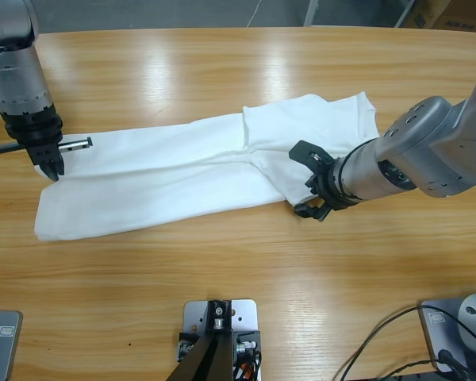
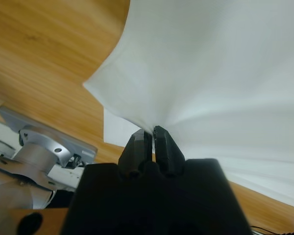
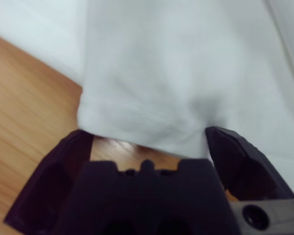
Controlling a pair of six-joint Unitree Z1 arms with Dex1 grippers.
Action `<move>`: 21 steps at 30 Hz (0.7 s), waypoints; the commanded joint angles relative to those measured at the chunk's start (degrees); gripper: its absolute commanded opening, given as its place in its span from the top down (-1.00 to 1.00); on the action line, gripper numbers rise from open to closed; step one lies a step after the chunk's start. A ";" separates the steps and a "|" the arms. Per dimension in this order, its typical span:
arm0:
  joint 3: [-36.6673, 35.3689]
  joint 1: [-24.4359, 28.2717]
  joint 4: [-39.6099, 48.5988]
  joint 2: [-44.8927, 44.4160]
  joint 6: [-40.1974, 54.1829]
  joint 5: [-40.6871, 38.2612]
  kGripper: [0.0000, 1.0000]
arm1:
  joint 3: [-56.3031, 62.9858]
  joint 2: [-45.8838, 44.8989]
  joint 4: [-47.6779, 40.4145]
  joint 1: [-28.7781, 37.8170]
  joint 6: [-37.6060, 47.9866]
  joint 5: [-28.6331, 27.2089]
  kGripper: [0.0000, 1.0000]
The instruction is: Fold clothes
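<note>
The left tool point(image 2: 150, 138), its black jaws pinched tight, grips a lifted edge of the plain white cotton T-shirt point(image 1: 174, 171), which stretches away from it as a long folded band across the long wooden desk point(image 1: 222, 71). The right tool point(image 1: 313, 184), jaws spread wide, sits at the shirt's opposite end with a hemmed sleeve edge between its jaws, ungripped.

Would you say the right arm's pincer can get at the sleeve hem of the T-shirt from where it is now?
Probably yes: the right pincer is open with the T-shirt sleeve hem between its jaws, nothing blocking.
</note>
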 commanded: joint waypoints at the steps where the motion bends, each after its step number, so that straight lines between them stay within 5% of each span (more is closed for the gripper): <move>1: 2.27 -0.58 2.06 3.39 1.49 2.96 -0.71 | 2.91 3.59 -0.71 0.62 0.75 0.19 -0.81; 4: 0.92 -0.61 2.15 2.79 1.84 3.43 -0.93 | 3.02 3.55 -0.71 0.59 0.75 0.20 -0.81; 9: -1.65 -0.88 5.24 0.84 5.20 3.45 -0.93 | 3.00 3.50 -0.71 0.59 0.83 0.19 -0.81; 13: -1.00 2.90 4.82 -3.55 17.79 2.22 -0.92 | 3.05 3.31 -0.71 0.62 0.83 0.19 -0.81; 21: 18.04 15.89 -16.75 -23.84 24.29 -22.00 -0.92 | 3.25 -0.45 0.31 0.61 1.61 0.35 -0.83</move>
